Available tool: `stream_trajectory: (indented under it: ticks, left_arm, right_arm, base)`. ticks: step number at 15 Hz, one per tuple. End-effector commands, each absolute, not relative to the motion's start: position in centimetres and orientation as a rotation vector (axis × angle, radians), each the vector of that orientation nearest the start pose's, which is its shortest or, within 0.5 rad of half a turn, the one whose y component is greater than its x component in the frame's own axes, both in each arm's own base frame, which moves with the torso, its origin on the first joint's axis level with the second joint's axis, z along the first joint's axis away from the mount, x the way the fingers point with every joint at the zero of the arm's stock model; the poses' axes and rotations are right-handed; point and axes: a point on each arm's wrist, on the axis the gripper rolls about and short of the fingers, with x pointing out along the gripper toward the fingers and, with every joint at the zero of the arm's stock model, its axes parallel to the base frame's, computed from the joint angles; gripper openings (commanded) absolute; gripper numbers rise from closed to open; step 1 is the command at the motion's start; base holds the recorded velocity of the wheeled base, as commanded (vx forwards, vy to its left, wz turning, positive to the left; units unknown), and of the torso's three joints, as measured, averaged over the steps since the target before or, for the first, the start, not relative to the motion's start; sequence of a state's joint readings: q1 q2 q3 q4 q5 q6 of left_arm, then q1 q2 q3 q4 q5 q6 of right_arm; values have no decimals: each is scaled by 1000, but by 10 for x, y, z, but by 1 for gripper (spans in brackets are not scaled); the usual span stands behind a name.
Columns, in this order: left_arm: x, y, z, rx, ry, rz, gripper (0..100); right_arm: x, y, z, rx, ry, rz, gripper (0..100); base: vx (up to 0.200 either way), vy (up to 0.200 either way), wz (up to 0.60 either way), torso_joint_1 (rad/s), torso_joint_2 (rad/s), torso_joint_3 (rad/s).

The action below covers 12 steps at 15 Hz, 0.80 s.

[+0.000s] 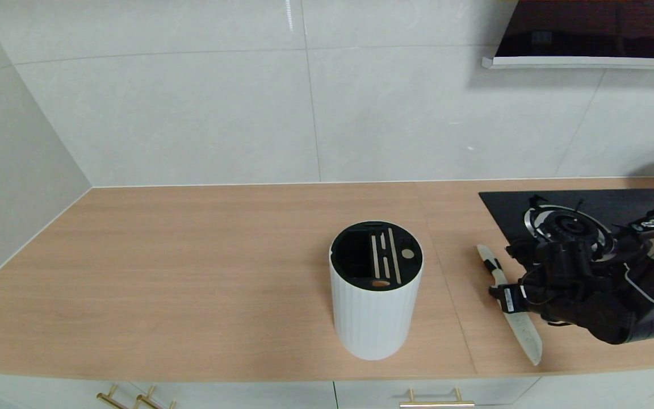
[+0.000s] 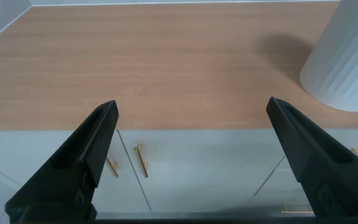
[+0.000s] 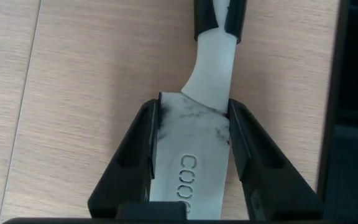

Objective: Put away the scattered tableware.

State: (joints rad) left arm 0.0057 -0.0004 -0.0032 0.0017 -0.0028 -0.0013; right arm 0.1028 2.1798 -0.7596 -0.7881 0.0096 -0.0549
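Right gripper clasps knife blade beside handle; counter beneath.

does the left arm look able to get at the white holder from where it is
Probably yes. The left gripper is open at the front edge of the counter, and only bare wood lies between it and the upright white holder. Nothing seems to block the way.

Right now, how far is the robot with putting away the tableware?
Done: nothing yet; no tableware sticks out of the white holder. In hand: the right gripper is closed on the blade of the knife, which lies flat on the counter beside the stove. Left: lift the knife and put it into the holder. The left gripper hangs open over the counter's front edge, holding nothing.
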Motion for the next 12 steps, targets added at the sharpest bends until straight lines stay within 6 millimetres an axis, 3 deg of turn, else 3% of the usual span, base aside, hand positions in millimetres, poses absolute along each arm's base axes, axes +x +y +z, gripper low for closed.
stream_trajectory:
  ticks: [1,3,8,10,12]
  left_arm:
    - [-23,0,76,-2,-2,3,100]
    - [-23,0,76,0,-2,3,100]
    - [-24,0,80,-1,-20,5,100]
    - [-35,-2,119,-16,-132,-116,100]
    - [-25,-6,167,-22,-13,-298,100]
  right_arm:
    - [353,37,26,-83,621,126,0]
    - [352,37,34,-80,600,125,0]
    - [334,36,94,-41,443,121,0]
    - [312,40,134,-39,331,140,0]
    - [300,50,159,-42,263,175,0]
  base:
    - [0,0,0,0,0,0]
    - [0,0,0,0,0,0]
    - [0,0,0,0,0,0]
    - [0,0,0,0,0,0]
    - [0,0,0,0,0,0]
